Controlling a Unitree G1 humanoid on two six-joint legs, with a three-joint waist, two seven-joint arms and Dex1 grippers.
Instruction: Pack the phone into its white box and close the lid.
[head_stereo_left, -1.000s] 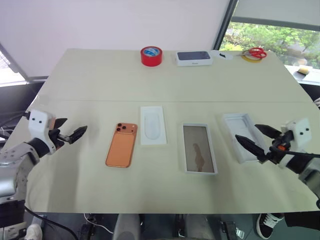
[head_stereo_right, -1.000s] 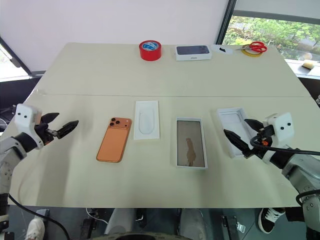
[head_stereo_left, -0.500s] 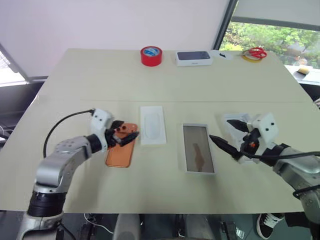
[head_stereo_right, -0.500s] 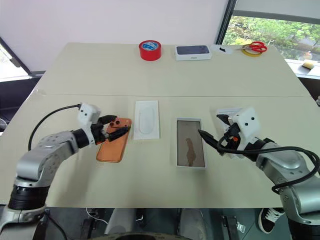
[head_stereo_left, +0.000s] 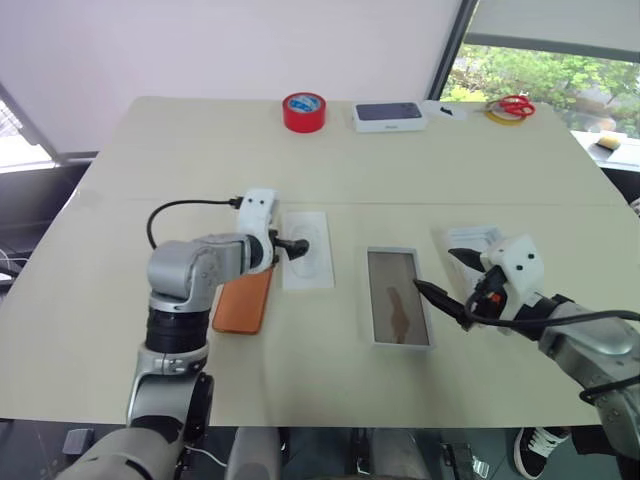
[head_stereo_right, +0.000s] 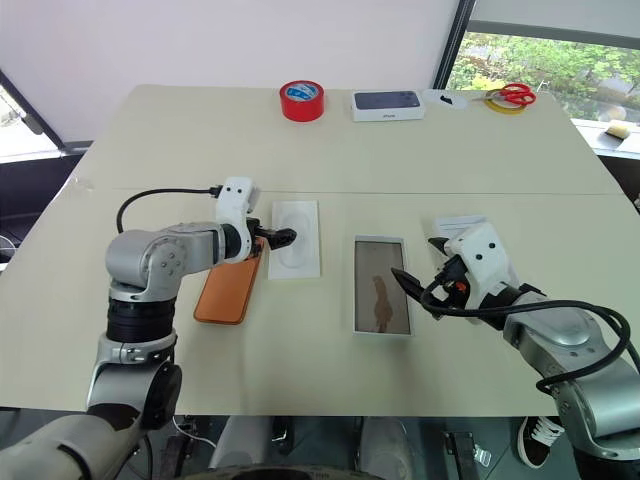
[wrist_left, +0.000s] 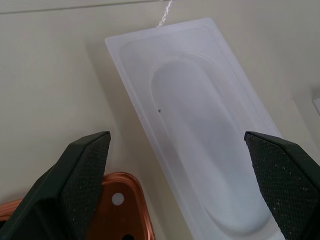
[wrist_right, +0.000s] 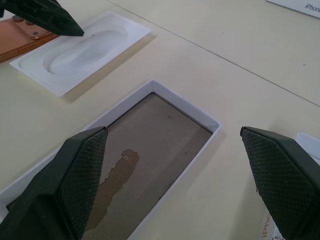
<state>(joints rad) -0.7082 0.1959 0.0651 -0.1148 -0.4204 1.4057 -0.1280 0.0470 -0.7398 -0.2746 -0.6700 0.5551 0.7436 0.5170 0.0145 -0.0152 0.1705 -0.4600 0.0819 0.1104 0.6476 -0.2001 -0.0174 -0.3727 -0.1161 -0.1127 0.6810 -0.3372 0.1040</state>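
Left eye view: phone (head_stereo_left: 243, 300) flat on table (head_stereo_left: 180, 170), camera end under left gripper (head_stereo_left: 292, 246), beside white insert (head_stereo_left: 306, 250). Judged stiff, slick, thin; pinch long edges. Left fingers (wrist_left: 82, 175) apart, angled down. Right gripper (head_stereo_left: 452, 295) fingers apart, beside white box (head_stereo_left: 399, 298); lid (head_stereo_left: 470, 240) behind.

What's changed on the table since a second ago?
The left hand swung in from the table's left edge, over the phone to the flat white insert. The right hand moved toward the white box. Both are open, holding nothing. Objects haven't moved.
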